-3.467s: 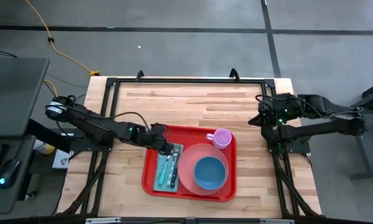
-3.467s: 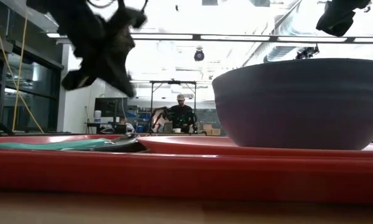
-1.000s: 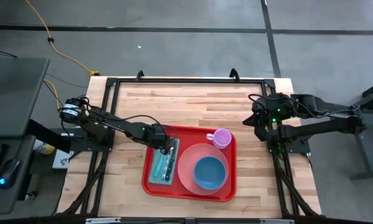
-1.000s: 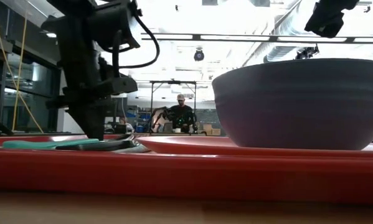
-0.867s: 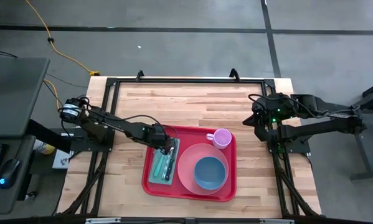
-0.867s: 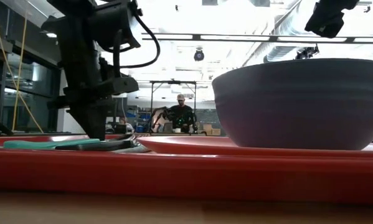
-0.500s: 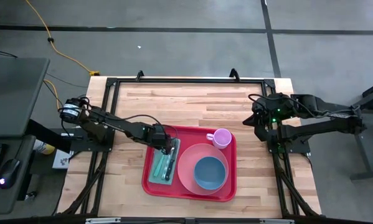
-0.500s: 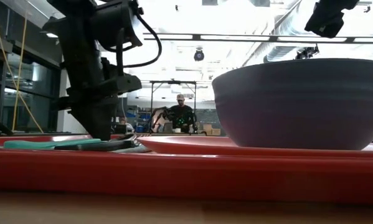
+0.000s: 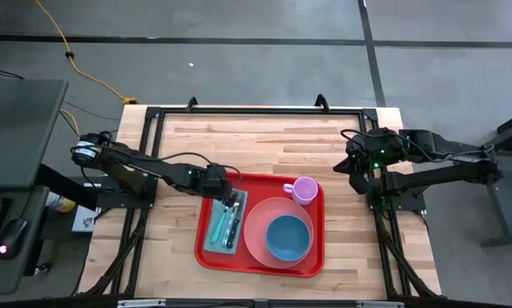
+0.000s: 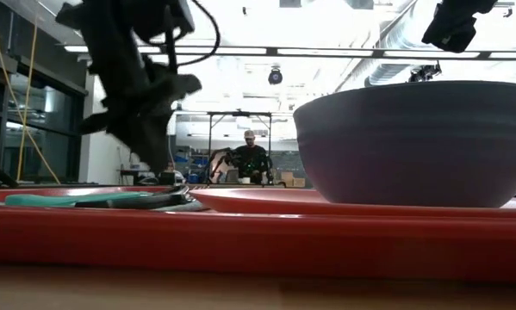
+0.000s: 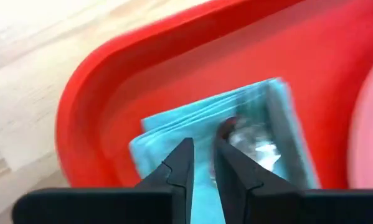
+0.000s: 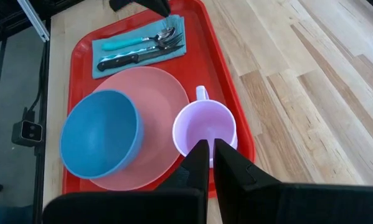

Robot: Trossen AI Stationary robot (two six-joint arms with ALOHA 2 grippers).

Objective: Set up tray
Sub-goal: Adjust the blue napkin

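most of the setting looks done: the tray (image 9: pixel 260 259) lies on the worktop (image 9: pixel 264 137) directly below the left pincer (image 9: pixel 228 199), and it already carries a folded teal napkin (image 9: pixel 223 226) with cutlery (image 12: pixel 142 48) laid on it, a pink plate (image 12: pixel 150 93) with a blue bowl (image 9: pixel 288 237) sitting in it, and a lilac mug (image 9: pixel 303 189) at the plate's far edge. the left pincer hangs just above the far end of the napkin, at the tray's corner, its jaws a little parted with nothing between them; in the left wrist view the napkin and a shiny utensil tip lie just beyond the fingertips. the right pincer (image 12: pixel 205 163) is clenched and empty, parked well off to the tray's right side near the worktop's edge, looking across at the mug and plate. judging by how things lie, little seems left beyond straightening the napkin and cutlery and then pulling the left arm clear, unless more pieces are meant to join; none shows on the bare worktop around the tray. nothing stands in the way of a lift straight up, though the cutlery sits close under the left pincer and could be nudged by a careless sideways move. a person (image 10: pixel 252 155) stands far off in the room behind, well away from the arms.
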